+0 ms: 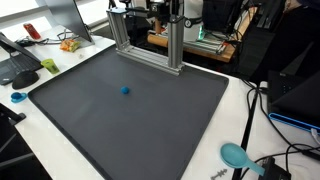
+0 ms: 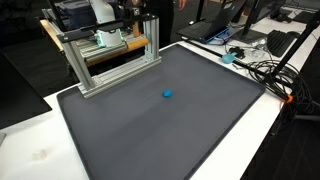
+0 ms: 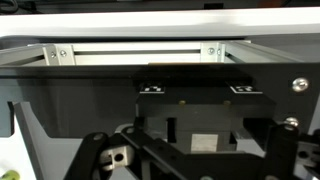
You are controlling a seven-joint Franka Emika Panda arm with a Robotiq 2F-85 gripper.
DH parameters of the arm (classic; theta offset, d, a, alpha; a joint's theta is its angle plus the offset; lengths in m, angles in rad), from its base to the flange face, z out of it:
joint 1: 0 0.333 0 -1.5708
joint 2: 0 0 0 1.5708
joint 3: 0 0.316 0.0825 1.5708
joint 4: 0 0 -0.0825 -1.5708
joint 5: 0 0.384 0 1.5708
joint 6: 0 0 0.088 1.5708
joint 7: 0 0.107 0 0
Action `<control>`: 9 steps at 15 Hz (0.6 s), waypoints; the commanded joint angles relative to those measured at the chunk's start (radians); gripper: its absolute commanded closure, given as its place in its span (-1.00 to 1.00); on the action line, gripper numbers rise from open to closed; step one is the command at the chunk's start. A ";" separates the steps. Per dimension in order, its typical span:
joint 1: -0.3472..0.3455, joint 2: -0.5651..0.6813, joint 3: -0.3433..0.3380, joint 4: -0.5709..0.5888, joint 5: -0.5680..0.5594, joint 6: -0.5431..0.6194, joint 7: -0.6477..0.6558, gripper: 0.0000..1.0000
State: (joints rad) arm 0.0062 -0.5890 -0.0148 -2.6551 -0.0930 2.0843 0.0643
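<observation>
by the frame (image 1: 148, 58), claw (image 3: 190, 155) idle

on the white table (image 2: 40, 140) lies a dark mat (image 1: 130, 125), the metal frame at its far edge. the claw hangs close to that frame, spread wide, gripping nothing. a blue ball (image 1: 125, 89) sits mid-mat, well apart from it. i judge no approach begun; reaching the ball calls for swinging out over the mat, then lowering astride it.
</observation>
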 commanded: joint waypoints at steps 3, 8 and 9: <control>-0.012 -0.023 0.005 -0.013 0.020 -0.021 -0.007 -0.05; -0.011 -0.026 0.013 -0.010 0.033 -0.027 0.005 0.57; -0.009 -0.026 0.012 -0.009 0.037 -0.030 0.005 0.57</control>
State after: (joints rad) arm 0.0038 -0.5937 -0.0089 -2.6542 -0.0821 2.0839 0.0656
